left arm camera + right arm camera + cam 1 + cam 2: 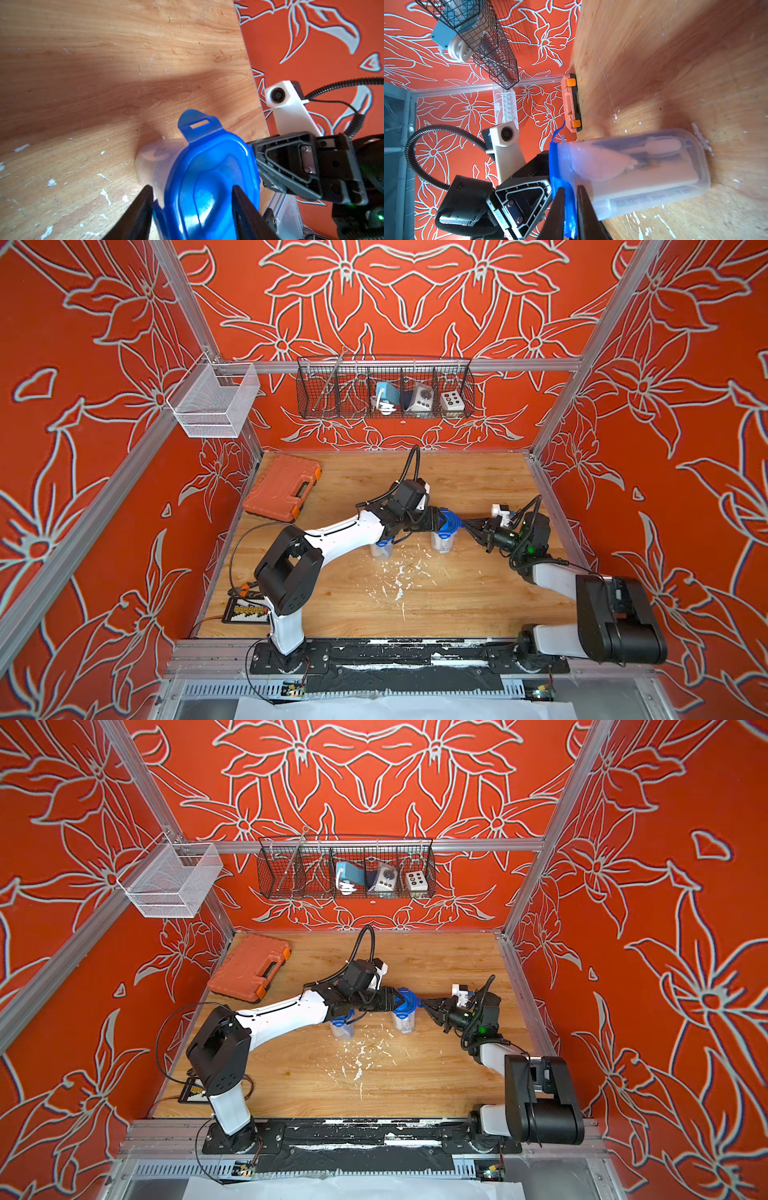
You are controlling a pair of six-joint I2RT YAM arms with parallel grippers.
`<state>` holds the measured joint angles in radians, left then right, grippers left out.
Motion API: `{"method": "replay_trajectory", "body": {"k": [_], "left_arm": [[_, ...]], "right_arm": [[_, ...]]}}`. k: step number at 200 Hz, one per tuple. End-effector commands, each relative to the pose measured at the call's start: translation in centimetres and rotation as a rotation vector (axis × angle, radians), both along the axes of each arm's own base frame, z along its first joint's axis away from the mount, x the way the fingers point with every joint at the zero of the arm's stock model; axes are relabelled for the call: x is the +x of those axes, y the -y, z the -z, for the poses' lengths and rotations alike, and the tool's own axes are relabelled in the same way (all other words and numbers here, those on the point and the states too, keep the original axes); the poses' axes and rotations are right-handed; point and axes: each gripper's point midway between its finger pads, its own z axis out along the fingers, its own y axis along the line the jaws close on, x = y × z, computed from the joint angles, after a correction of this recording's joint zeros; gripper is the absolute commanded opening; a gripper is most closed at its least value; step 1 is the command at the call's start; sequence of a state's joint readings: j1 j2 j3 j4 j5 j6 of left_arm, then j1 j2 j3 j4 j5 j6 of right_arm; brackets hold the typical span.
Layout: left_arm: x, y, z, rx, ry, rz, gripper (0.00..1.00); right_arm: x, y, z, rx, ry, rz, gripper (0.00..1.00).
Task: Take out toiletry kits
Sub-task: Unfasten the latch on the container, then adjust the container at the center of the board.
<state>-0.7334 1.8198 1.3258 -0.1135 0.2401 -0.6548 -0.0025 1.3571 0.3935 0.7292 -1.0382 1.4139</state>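
One jar (695, 141) is held twice | left fingers (139, 214) clamped across lid (207, 182) | right fingers (555, 214) pinched on lid tab (569, 207) | toiletry kit (664, 178) upright beneath both.

The left arm (340, 531) reached forward and inward from its base with the elbow raised, and the left gripper (193, 207) clamped across a blue lid (207, 166). The right arm (552, 576) folded at the elbow and stretched inward. The right gripper (570, 207) pinched narrowly on that lid's edge, facing the left one.
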Motion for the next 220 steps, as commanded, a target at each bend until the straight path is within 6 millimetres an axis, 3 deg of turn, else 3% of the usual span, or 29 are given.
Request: {"method": "replay_trajectory", "body": {"k": [1,51,67,102,145,177,220], "left_arm": [[-3.4,-3.1,7.7,0.231,-0.172,-0.003,0.55],[-3.2,-2.8,7.8,0.231,-0.178,-0.011,0.56],[-3.1,-2.4,7.3,0.216,-0.177,-0.006,0.57],[-2.7,-0.7,5.2,0.167,-0.151,0.024,0.63],[-1.6,1.4,1.0,0.081,-0.091,0.063,0.71],[-0.7,1.7,-1.3,0.088,-0.023,0.076,0.75],[-0.1,0.4,0.4,0.167,-0.013,0.09,0.71]], "right_arm": [[-0.5,-0.3,-0.6,-0.003,0.028,-0.038,0.12],[-0.8,0.9,-2.7,-0.154,0.066,-0.03,0.11],[-1.4,1.9,-1.7,-0.259,-0.005,-0.016,0.17],[-4.1,4.5,0.5,-0.571,-0.105,-0.04,0.32],[-7.3,6.3,0.3,-0.807,-0.122,-0.091,0.35],[-8.0,5.0,0.3,-0.906,-0.085,-0.173,0.38],[-5.7,3.6,-0.1,-0.937,-0.062,-0.189,0.4]]}}
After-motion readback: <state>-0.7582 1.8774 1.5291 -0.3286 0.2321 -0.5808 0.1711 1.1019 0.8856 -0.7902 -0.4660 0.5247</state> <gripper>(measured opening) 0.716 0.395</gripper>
